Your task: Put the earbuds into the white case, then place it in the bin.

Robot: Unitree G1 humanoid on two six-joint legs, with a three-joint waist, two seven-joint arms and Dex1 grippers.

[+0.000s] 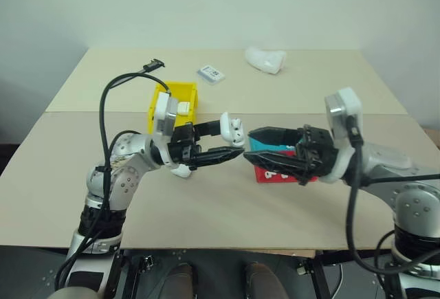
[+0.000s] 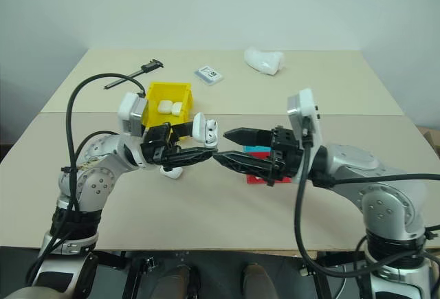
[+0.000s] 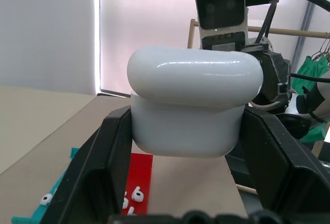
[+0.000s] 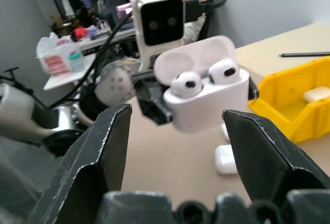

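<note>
Colour rundown, pretty simple palette here. The small glossy rounded plastic charging case is seen in plain white, lid flipped up, and the two tiny stemmed plastic earbuds seated in it are white too, each with a little dark spot on the head. The tall-walled rectangular plastic bin is bright yellow, with white cases sat inside. The shallow plastic tray is red, the one beside it teal-blue. Both the left claw and right claw are done in matte black. The wooden surface is a pale beige, unpatterned.
</note>
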